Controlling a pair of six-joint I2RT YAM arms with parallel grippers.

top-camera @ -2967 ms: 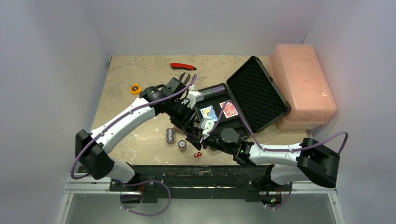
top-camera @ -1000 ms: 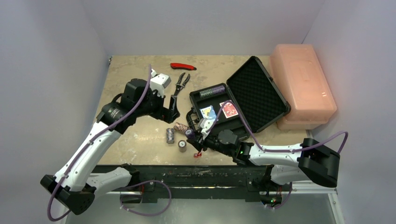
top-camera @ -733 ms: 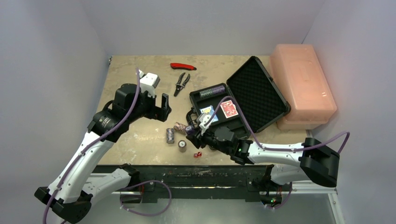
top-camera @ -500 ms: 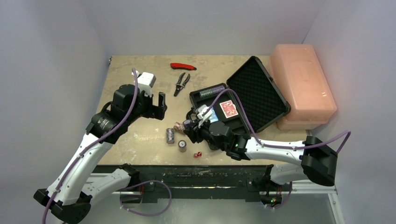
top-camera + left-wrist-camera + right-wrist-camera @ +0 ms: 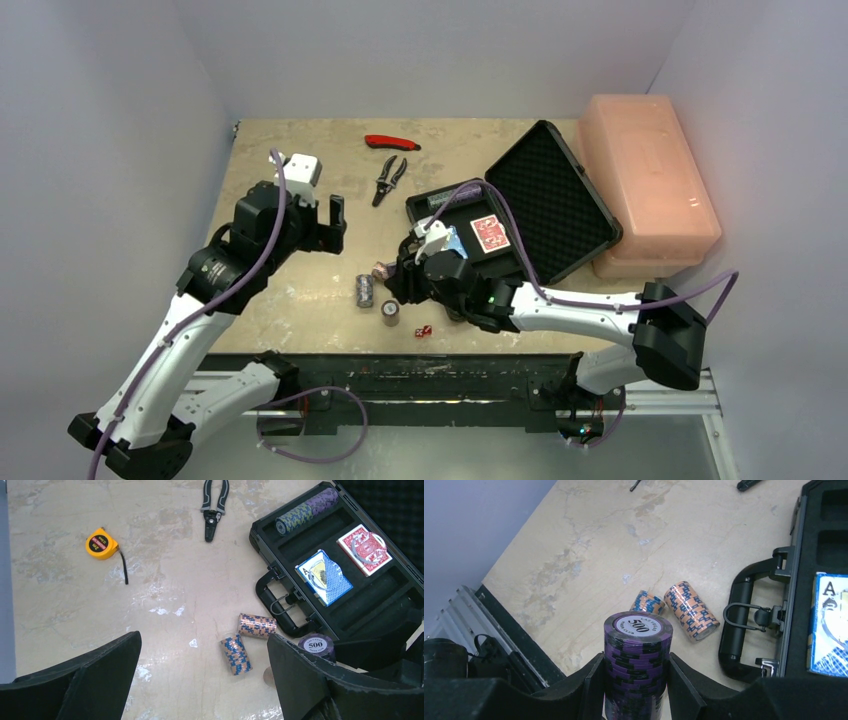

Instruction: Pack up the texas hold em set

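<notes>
The black case [image 5: 548, 200] lies open on the table, holding a blue card deck [image 5: 324, 576], a red card deck [image 5: 364, 549] and a row of chips [image 5: 306, 511]. My right gripper [image 5: 636, 666] is shut on a purple stack of chips [image 5: 638, 655] marked 500, held just off the case's handle [image 5: 744, 620]. Two orange-and-blue chip stacks [image 5: 256, 625] [image 5: 236, 654] lie on their sides beside it. A third stack [image 5: 390, 313] stands near the front edge, next to two small red dice [image 5: 423, 331]. My left gripper [image 5: 200, 680] hangs open above the table, left of the case, holding nothing.
Black pliers [image 5: 388, 178] and a red-handled tool [image 5: 392, 142] lie at the back of the table. A yellow tape measure [image 5: 101, 544] sits to the left. A large pink box [image 5: 650, 185] stands behind the case's lid at the right.
My left arm has drawn back to the left, away from the case, still open. The right gripper has carried the purple stack slightly leftward, beside the case's handle.
</notes>
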